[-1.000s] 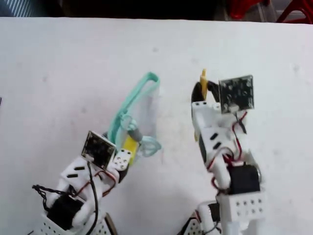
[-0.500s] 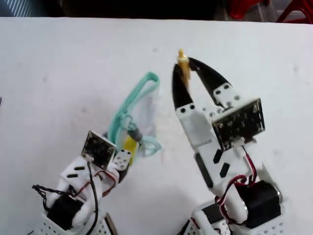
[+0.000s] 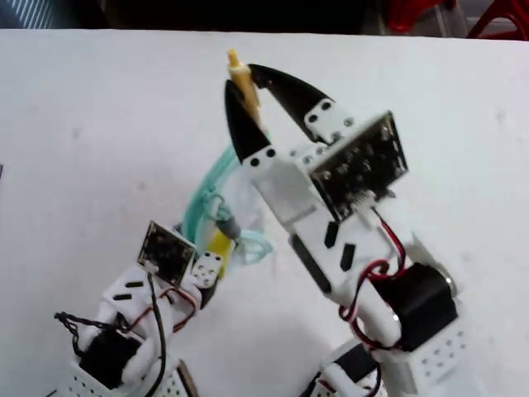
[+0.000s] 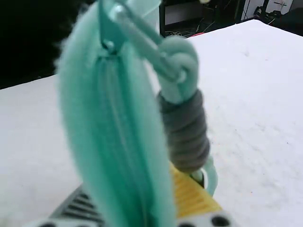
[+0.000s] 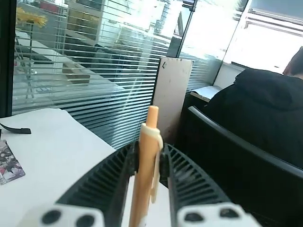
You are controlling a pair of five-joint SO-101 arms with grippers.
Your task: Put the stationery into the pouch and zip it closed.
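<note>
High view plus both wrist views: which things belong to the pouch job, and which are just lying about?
Job: pouch, in left pincer; pen, in right pincer.
Lying about: card and black strap on the table.

The white bench (image 3: pixel 99 107) is brightly and evenly lit, nearly washed out around the right hand (image 3: pixel 240 77). Beyond that hand, daylight glares through blinds (image 5: pixel 71 61) and a window (image 5: pixel 265 42); behind the bench's far edge it is dark.

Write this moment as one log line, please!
left gripper: shut on pouch | right gripper: shut on pen | pen: not yet in pouch
</note>
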